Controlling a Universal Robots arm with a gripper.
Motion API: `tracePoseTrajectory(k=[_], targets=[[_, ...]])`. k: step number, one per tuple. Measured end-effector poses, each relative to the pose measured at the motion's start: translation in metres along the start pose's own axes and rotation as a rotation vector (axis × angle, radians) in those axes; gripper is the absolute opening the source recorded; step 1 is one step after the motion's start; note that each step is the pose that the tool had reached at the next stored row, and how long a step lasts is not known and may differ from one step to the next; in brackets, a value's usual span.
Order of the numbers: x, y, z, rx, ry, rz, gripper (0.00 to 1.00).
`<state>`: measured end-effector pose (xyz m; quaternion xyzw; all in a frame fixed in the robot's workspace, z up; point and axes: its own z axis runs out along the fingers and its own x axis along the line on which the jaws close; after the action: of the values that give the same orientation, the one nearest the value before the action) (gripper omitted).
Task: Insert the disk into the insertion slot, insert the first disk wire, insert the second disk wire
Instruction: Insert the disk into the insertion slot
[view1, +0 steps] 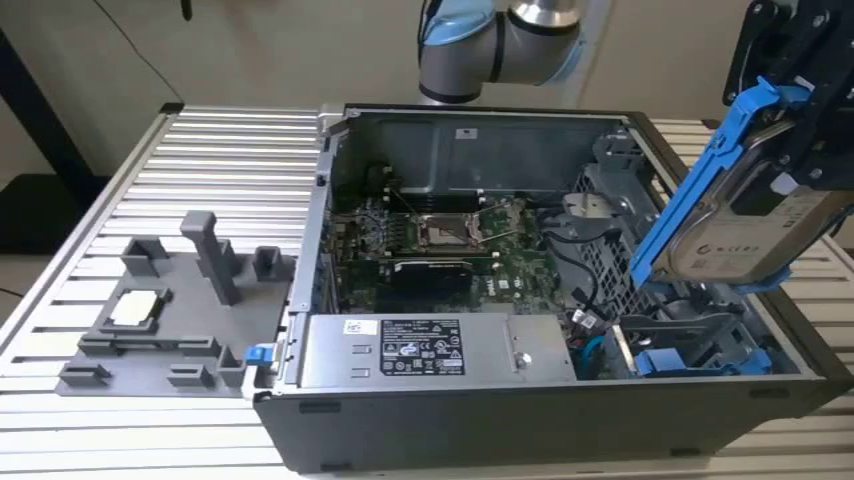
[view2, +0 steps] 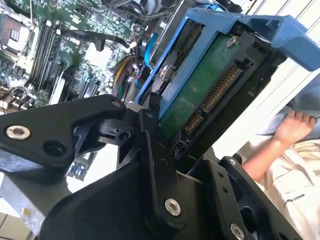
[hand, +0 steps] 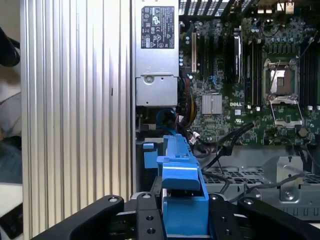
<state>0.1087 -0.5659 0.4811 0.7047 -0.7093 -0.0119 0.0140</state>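
In the exterior view's upper right, the tool (view1: 798, 150) grips the disk (view1: 741, 235), tilted above the insertion slot (view1: 694, 325); all three insertions appear undone.

Motherboard (view1: 441, 238), power supply (view1: 416, 352), grey fixture (view1: 171, 322)

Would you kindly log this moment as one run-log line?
gripper: shut on disk | disk: tilted, held above computer case | insertion: not yet done

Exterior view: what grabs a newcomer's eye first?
The disk in its bright blue carrier, tilted above the open computer case at the exterior view's right, clamped in the gripper. Next, the green motherboard bared inside the case.
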Motion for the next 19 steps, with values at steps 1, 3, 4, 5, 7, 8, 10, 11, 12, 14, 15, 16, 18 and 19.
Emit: tracePoseTrajectory(k=[1,3,4,5,7,8,10,11,12,14,15,16,18,19], targets=[[0.0,-0.0001,0.0013,0.0015,0.0002,-0.004,0.33],[0.0,-0.0003,0.0037,0.0047,0.0004,-0.013,0.33],[0.0,-0.0005,0.005,0.006,0.0006,-0.017,0.33],[-0.0001,-0.0008,0.0062,0.0067,0.0008,-0.02,0.33],[0.0001,-0.0024,0.0091,0.007,0.001,-0.026,0.33],[0.0002,-0.0035,0.0108,0.007,0.001,-0.03,0.33],[0.0003,-0.0056,0.014,0.007,0.0015,-0.036,0.33],[0.0004,-0.0067,0.0155,0.007,0.0014,-0.039,0.33],[0.0007,-0.0075,0.0169,0.007,0.0015,-0.042,0.33],[0.0019,-0.0085,0.0199,0.007,0.0014,-0.044,0.33],[0.0031,-0.0089,0.0216,0.007,0.0016,-0.045,0.33],[0.0044,-0.0091,0.0232,0.007,0.0017,-0.046,0.33],[0.0069,-0.0098,0.0266,0.007,0.0018,-0.046,0.33],[0.0077,-0.0104,0.0285,0.0071,0.0014,-0.047,0.33]])
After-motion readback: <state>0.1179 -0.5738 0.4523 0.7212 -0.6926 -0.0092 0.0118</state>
